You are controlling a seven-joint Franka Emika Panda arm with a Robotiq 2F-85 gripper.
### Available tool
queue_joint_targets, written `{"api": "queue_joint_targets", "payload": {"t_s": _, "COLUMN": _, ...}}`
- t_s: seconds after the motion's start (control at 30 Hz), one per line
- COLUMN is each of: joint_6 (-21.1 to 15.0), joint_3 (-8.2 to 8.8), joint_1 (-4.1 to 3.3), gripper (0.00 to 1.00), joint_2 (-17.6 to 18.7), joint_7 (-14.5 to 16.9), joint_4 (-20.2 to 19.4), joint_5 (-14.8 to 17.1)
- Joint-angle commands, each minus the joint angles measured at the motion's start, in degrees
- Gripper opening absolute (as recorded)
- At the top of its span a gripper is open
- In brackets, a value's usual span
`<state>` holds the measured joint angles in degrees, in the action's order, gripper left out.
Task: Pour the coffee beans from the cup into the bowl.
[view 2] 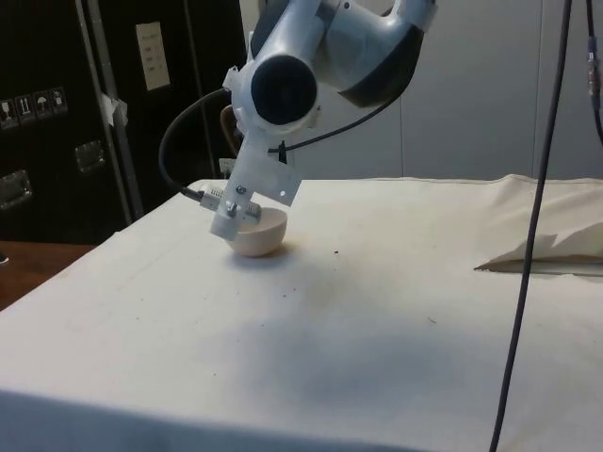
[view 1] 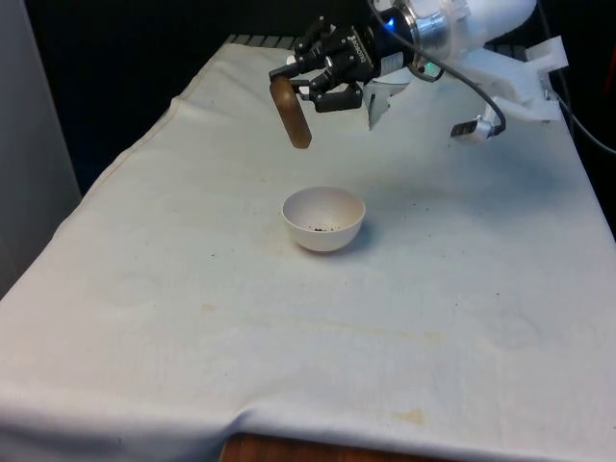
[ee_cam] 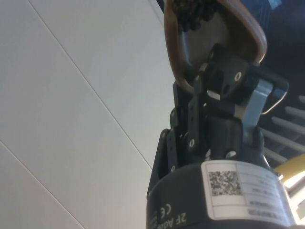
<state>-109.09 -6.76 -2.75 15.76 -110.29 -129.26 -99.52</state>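
Jaws closed on the rim of the brown cup (view 1: pixel 291 113): one finger inside the wall, one outside, as seen in the wrist view, where the fingers (ee_cam: pixel 224 78) pinch the cup (ee_cam: pixel 214 33) edge. Gripper (view 1: pixel 313 82) turned sideways, roughly horizontal, held in the air above the table.

Cup hangs from the jaws, tipped well over; in the front view it appears as a long brown shape slanting downward from the grip. Wrist view: dark coffee beans (ee_cam: pixel 195 12) clustered inside the cup at the end farthest from the fingers.

Below the jaws and apart from the cup: white bowl (view 1: pixel 323 218), upright on the white cloth (view 1: pixel 192 318). The cup's lower end sits above the bowl and a little towards the front view's left of it, with clear air between. A few dark specks lie on the bowl's floor. Side view: bowl (view 2: pixel 259 235) partly hidden behind the arm's mounting bracket; a few dark specks on the cloth near it.
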Motion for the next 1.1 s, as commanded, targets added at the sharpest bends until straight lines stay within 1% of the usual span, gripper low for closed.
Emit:
{"api": "queue_joint_targets", "payload": {"t_s": 0.0, "joint_6": 0.2, "joint_3": -0.11, "joint_1": 0.00, "gripper": 0.05, "joint_2": 0.1, "joint_7": 0.0, "joint_4": 0.0, "joint_5": -0.1}}
{"api": "queue_joint_targets", "payload": {"t_s": 0.07, "joint_6": 1.7, "joint_3": -0.46, "joint_1": -0.29, "gripper": 0.05, "joint_2": 0.2, "joint_7": 0.0, "joint_4": 0.1, "joint_5": -0.6}}
{"api": "queue_joint_targets", "payload": {"t_s": 0.23, "joint_6": 4.4, "joint_3": -1.60, "joint_1": -0.29, "gripper": 0.05, "joint_2": 0.6, "joint_7": 0.0, "joint_4": 0.1, "joint_5": -0.8}}
{"api": "queue_joint_targets", "payload": {"t_s": 0.27, "joint_6": 4.2, "joint_3": -1.78, "joint_1": 0.00, "gripper": 0.05, "joint_2": 0.5, "joint_7": 0.1, "joint_4": 0.0, "joint_5": -0.6}}
{"api": "queue_joint_targets", "payload": {"t_s": 0.3, "joint_6": 5.0, "joint_3": -1.89, "joint_1": -0.29, "gripper": 0.05, "joint_2": 0.7, "joint_7": 0.0, "joint_4": 0.1, "joint_5": -0.9}}
{"api": "queue_joint_targets", "payload": {"t_s": 0.4, "joint_6": 6.5, "joint_3": -2.64, "joint_1": -0.29, "gripper": 0.05, "joint_2": 0.9, "joint_7": 0.0, "joint_4": 0.1, "joint_5": -0.9}}
{"api": "queue_joint_targets", "payload": {"t_s": 0.43, "joint_6": 7.6, "joint_3": -3.21, "joint_1": -0.29, "gripper": 0.05, "joint_2": 1.0, "joint_7": 0.0, "joint_4": 0.1, "joint_5": -1.0}}
{"api": "queue_joint_targets", "payload": {"t_s": 0.5, "joint_6": 8.1, "joint_3": -3.50, "joint_1": -0.29, "gripper": 0.05, "joint_2": 1.1, "joint_7": 0.0, "joint_4": 0.1, "joint_5": -1.0}}
{"api": "queue_joint_targets", "payload": {"t_s": 0.53, "joint_6": 9.1, "joint_3": -3.95, "joint_1": -0.29, "gripper": 0.05, "joint_2": 1.3, "joint_7": 0.0, "joint_4": 0.2, "joint_5": -1.0}}
{"api": "queue_joint_targets", "payload": {"t_s": 0.57, "joint_6": 8.5, "joint_3": -3.95, "joint_1": 0.00, "gripper": 0.05, "joint_2": 1.1, "joint_7": 0.1, "joint_4": 0.0, "joint_5": -0.8}}
{"api": "queue_joint_targets", "payload": {"t_s": 0.6, "joint_6": 9.6, "joint_3": -4.24, "joint_1": -0.23, "gripper": 0.05, "joint_2": 1.4, "joint_7": 0.0, "joint_4": 0.2, "joint_5": -1.1}}
{"api": "queue_joint_targets", "payload": {"t_s": 0.73, "joint_6": 12.0, "joint_3": -5.27, "joint_1": -0.23, "gripper": 0.05, "joint_2": 1.9, "joint_7": -0.1, "joint_4": 0.3, "joint_5": -1.4}}
{"api": "queue_joint_targets", "payload": {"t_s": 0.8, "joint_6": 12.9, "joint_3": -5.61, "joint_1": -0.23, "gripper": 0.05, "joint_2": 2.1, "joint_7": -0.1, "joint_4": 0.4, "joint_5": -1.5}}
{"api": "queue_joint_targets", "payload": {"t_s": 0.83, "joint_6": 12.5, "joint_3": -5.67, "joint_1": 0.00, "gripper": 0.05, "joint_2": 1.9, "joint_7": 0.1, "joint_4": 0.2, "joint_5": -1.3}}
{"api": "queue_joint_targets", "payload": {"t_s": 0.87, "joint_6": 13.3, "joint_3": -5.79, "joint_1": -0.23, "gripper": 0.05, "joint_2": 2.2, "joint_7": -0.1, "joint_4": 0.5, "joint_5": -1.7}}
{"api": "queue_joint_targets", "payload": {"t_s": 0.93, "joint_6": 14.6, "joint_3": -6.19, "joint_1": -0.23, "gripper": 0.05, "joint_2": 2.7, "joint_7": 0.0, "joint_4": 0.6, "joint_5": -2.0}}
{"api": "queue_joint_targets", "payload": {"t_s": 1.07, "joint_6": 16.0, "joint_3": -6.53, "joint_1": -0.23, "gripper": 0.05, "joint_2": 3.3, "joint_7": 0.0, "joint_4": 1.0, "joint_5": -2.4}}
